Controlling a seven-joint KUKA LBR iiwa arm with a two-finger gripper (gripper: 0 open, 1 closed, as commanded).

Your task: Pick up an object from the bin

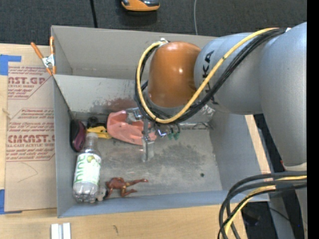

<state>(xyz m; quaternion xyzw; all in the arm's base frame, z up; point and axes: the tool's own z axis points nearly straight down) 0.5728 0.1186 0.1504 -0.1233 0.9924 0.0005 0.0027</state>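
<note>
A pink soft object point(122, 127), lumpy and rounded, is seen lying on the floor of the grey bin point(185, 159), left of the middle and close under the sloping back wall. Just beside its right end the gripper point(146, 156) is lowered, its tip close to or on the bare floor. The fingers are seen as one narrow metal bar, so the jaws appear to be together, though the angle is poor. Nothing is seen between them, and the pink object is not gripped.

A small yellow piece point(98, 131) is seen against the pink object's left end, with a small black item point(92, 120) just behind it. Further left, a dark maroon object point(77, 136) is propped against the left wall. Below these, a clear plastic bottle point(87, 171) with a green and white label is laid lengthwise along the left wall. A brown toy lizard point(124, 184) is found just right of the bottle's base at the front wall, well apart from the gripper. A small green piece point(173, 135) is seen near the wrist, to the gripper's right.

The top right edge of the pink object and the floor behind it are hidden by the arm's orange cover point(169, 76) and its looped yellow cables point(141, 78).
</note>
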